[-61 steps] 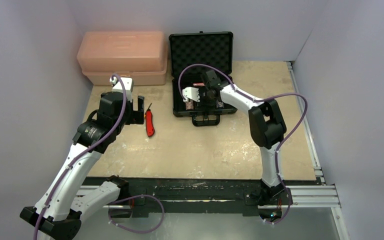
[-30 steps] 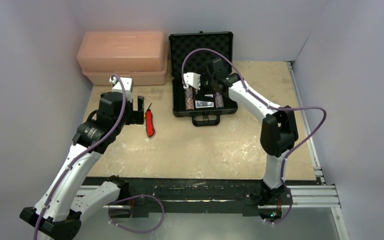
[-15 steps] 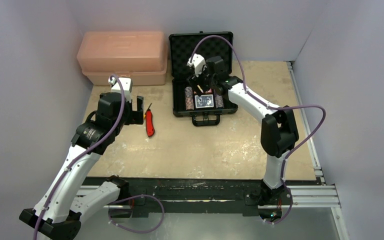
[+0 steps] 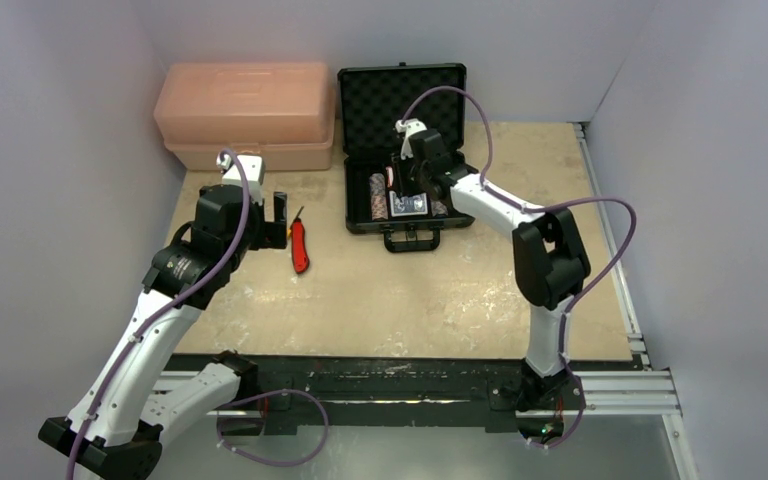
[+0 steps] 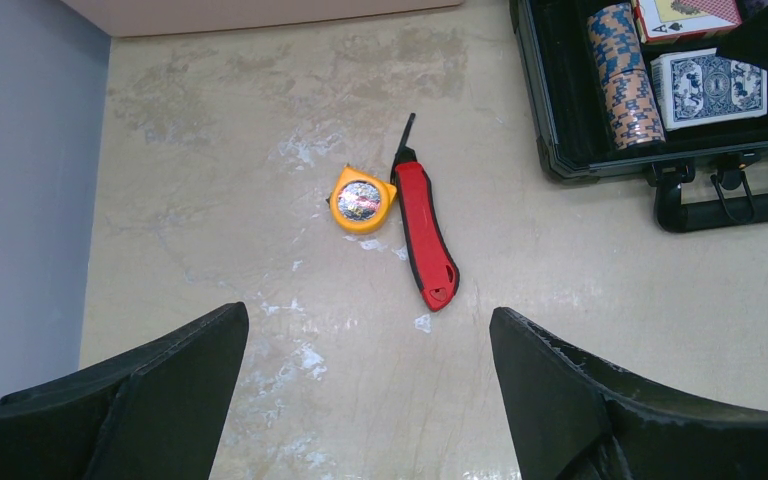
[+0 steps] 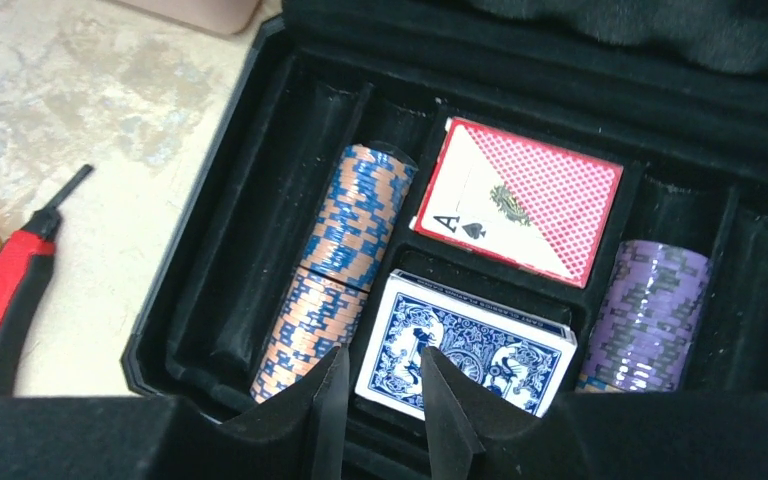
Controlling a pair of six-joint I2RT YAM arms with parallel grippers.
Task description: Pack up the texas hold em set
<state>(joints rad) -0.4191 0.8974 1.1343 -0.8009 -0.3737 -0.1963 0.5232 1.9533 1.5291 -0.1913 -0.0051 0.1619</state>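
Beige stone-look tabletop: mottled, with white scuffs; metal rail along its near edge.
Room: plain pale grey walls on three sides.
Black briefcase: open at the back of the table, lid upright showing foam, handle towards the arms.
Inside briefcase: blue deck in the middle front slot, red deck behind it, orange-blue chip row in a left slot, purple-white chip stack in a right slot.
Right gripper: over the briefcase tray above the blue deck, fingers drawn close with a narrow gap, nothing between them.
Left gripper: left of the briefcase, above the table, spread wide, empty.
Red utility knife: flat on the table left of the briefcase.
Yellow tape measure: just beside the knife, on the side away from the briefcase.
Pink toolbox: closed, just left of the briefcase lid.
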